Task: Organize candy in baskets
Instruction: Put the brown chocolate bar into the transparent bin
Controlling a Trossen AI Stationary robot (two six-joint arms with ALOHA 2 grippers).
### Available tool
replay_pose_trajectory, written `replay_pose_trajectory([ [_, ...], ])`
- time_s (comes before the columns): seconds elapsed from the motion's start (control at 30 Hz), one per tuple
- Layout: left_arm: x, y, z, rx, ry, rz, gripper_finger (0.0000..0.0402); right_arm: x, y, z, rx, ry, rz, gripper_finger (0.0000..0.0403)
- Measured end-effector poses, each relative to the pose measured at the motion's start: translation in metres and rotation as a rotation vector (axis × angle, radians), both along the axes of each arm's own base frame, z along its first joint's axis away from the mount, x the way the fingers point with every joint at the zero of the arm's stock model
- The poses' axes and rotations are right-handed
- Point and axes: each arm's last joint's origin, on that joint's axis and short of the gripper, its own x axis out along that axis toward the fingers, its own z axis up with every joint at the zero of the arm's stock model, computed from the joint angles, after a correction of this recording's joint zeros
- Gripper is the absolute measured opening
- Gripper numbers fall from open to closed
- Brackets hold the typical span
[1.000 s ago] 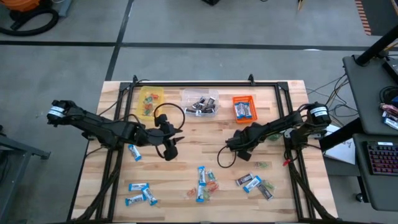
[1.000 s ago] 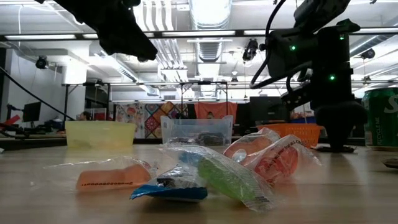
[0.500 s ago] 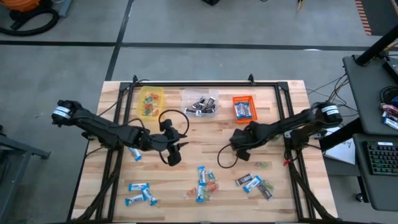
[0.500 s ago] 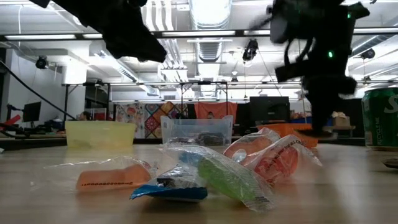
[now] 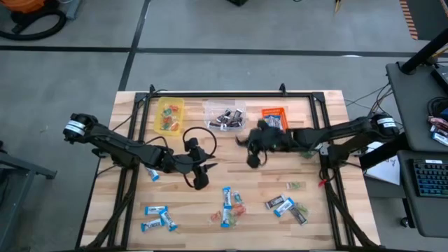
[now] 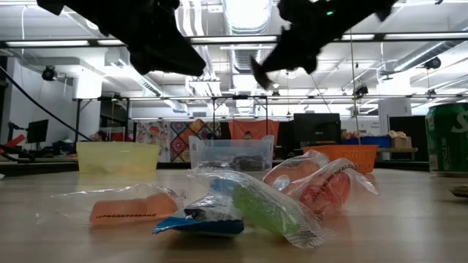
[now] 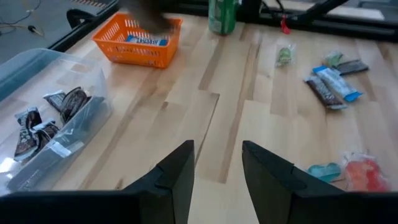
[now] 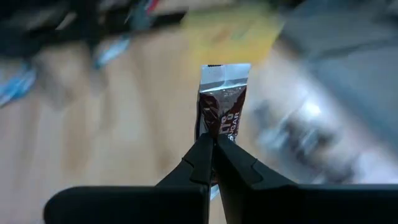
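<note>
The right claw is clamped on a dark brown wrapped candy, pinching its lower end so the wrapper stands up past the fingertips; in the high view the claw hangs above the counter between the clear basket and the orange basket. The clear basket already holds dark wrapped pieces like this one, so it looks the proper target; the orange basket holds blue-and-white bars and the yellow basket small coloured sweets. To do it well, the claw should come squarely over the clear basket's opening, drop low enough that the light wrapper cannot flutter over the rim, then part its fingers. The left claw, fingers apart and empty, hovers over the counter's middle; loose candy lies scattered along the near side.
</note>
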Motion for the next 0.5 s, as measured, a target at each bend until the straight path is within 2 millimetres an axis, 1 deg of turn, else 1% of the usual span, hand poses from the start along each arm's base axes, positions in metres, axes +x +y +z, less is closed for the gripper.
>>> replay_pose_trajectory([
  [0.07,-0.001,-0.001,0.003,-0.003,-0.011,-0.006,0.0118,0.007,-0.015,0.003,-0.075,-0.063,-0.05,0.0008],
  [0.13,-0.002,-0.003,0.004,-0.009,-0.012,-0.028,0.0118,0.013,-0.032,0.002,-0.128,-0.097,-0.09,0.0008],
  [0.3,-0.003,-0.011,0.002,-0.006,-0.004,-0.057,0.0118,0.024,-0.07,-0.014,-0.158,-0.123,-0.188,0.0009],
  [0.4,-0.004,-0.016,0.0,-0.004,0.003,-0.076,0.0118,0.028,-0.086,-0.025,-0.159,-0.113,-0.232,0.0009],
  [0.5,-0.006,-0.021,0.001,0.004,0.004,-0.099,0.0118,0.031,-0.096,-0.035,-0.151,-0.112,-0.259,0.0009],
])
